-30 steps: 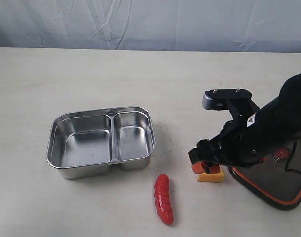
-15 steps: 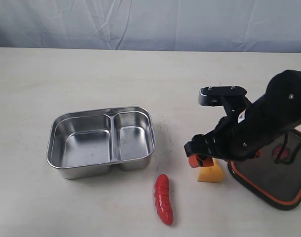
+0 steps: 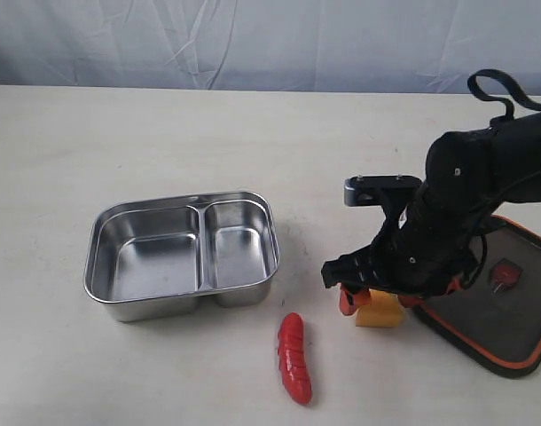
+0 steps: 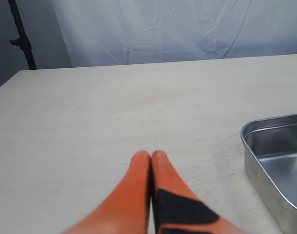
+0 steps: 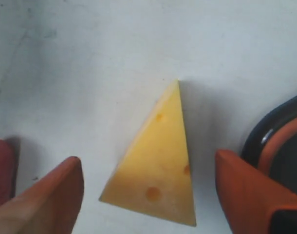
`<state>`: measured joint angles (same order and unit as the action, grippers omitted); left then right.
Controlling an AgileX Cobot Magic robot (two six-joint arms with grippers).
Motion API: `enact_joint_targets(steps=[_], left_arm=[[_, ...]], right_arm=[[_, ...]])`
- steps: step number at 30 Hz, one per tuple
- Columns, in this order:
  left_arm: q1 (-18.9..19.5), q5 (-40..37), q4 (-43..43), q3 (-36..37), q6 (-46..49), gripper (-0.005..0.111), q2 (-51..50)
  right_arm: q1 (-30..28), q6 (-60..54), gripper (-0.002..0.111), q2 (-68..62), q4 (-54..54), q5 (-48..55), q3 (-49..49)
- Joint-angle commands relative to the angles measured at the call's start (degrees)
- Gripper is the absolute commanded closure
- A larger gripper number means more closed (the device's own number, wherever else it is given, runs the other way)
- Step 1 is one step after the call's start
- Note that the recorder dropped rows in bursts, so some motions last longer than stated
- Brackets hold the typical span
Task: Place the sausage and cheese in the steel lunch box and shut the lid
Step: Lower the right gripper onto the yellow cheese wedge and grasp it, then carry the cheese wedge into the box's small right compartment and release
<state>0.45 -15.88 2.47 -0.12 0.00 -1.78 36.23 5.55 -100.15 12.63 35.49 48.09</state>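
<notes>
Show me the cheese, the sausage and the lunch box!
cheese (image 5: 158, 170), right wrist view, middle of its yellow face.
sausage (image 3: 294, 358), exterior view, middle of its red body.
steel lunch box (image 3: 155, 311), exterior view, on its front outer wall.

The steel lunch box (image 3: 168, 310) sits on the left of the table (image 3: 120, 133). The sausage (image 3: 294, 357) lies near it, a bit in front and to the right, not touching. Further right, the cheese (image 3: 381, 315) lies just beside the lid (image 3: 510, 327), between the two fingers of the right gripper (image 3: 370, 300).
</notes>
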Motion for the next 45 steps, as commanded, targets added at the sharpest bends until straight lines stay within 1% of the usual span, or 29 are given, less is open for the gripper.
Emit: enact_joint_targets(steps=[1, 2, 3, 4, 6, 9, 10, 14, 18, 20, 23, 28, 31, 34, 40, 45], left_arm=[[-0.67, 0.45, 0.17, 0.12, 0.00, 0.107, 0.45], [-0.67, 0.45, 0.17, 0.12, 0.00, 0.107, 0.45], [-0.67, 0.45, 0.17, 0.12, 0.00, 0.107, 0.45], [-0.67, 0.45, 0.17, 0.12, 0.00, 0.107, 0.45], [-0.67, 0.45, 0.17, 0.12, 0.00, 0.107, 0.45], [-0.67, 0.45, 0.17, 0.12, 0.00, 0.107, 0.45], [-0.67, 0.45, 0.17, 0.12, 0.00, 0.107, 0.45], [-0.67, 0.45, 0.17, 0.12, 0.00, 0.107, 0.45], [-0.67, 0.45, 0.17, 0.12, 0.00, 0.107, 0.45], [-0.67, 0.45, 0.17, 0.12, 0.00, 0.107, 0.45], [-0.67, 0.45, 0.17, 0.12, 0.00, 0.107, 0.45], [-0.67, 0.45, 0.17, 0.12, 0.00, 0.107, 0.45], [-0.67, 0.45, 0.17, 0.12, 0.00, 0.107, 0.45], [-0.67, 0.45, 0.17, 0.12, 0.00, 0.107, 0.45], [-0.67, 0.45, 0.17, 0.12, 0.00, 0.107, 0.45], [-0.67, 0.45, 0.17, 0.12, 0.00, 0.107, 0.45]], right_arm=[[0.35, 0.47, 0.037, -1.64, 0.06, -0.05, 0.24], [0.35, 0.47, 0.038, -1.76, 0.06, -0.05, 0.24], [0.35, 0.47, 0.043, -1.76, 0.49, -0.28, 0.24], [0.35, 0.47, 0.051, -1.76, 0.75, -0.40, 0.24], [0.35, 0.47, 0.069, -1.76, 1.38, -0.44, 0.24], [0.35, 0.47, 0.102, -1.76, 3.25, 0.15, 0.24], [0.35, 0.36, 0.108, -1.76, 3.64, 0.84, 0.24], [0.35, -0.01, 0.108, -1.53, 3.68, 5.70, 1.34], [0.43, -1.47, 0.108, 0.24, 4.67, 12.19, 4.52], [0.94, -2.48, 0.108, 1.92, 5.95, 13.45, 6.32], [2.85, -2.48, 0.108, 4.83, 6.17, 12.51, 9.84], [8.00, -2.60, 0.109, 6.47, 7.76, 5.47, 16.57], [11.57, -7.05, 0.109, 4.21, 9.01, 2.41, 21.91], [14.70, -9.83, 0.109, 0.23, 9.95, 3.24, 28.09], [18.49, -9.96, 0.109, -9.86, 8.25, 8.33, 39.86], [20.16, -9.96, 0.109, -16.13, 5.74, 13.91, 46.52]])
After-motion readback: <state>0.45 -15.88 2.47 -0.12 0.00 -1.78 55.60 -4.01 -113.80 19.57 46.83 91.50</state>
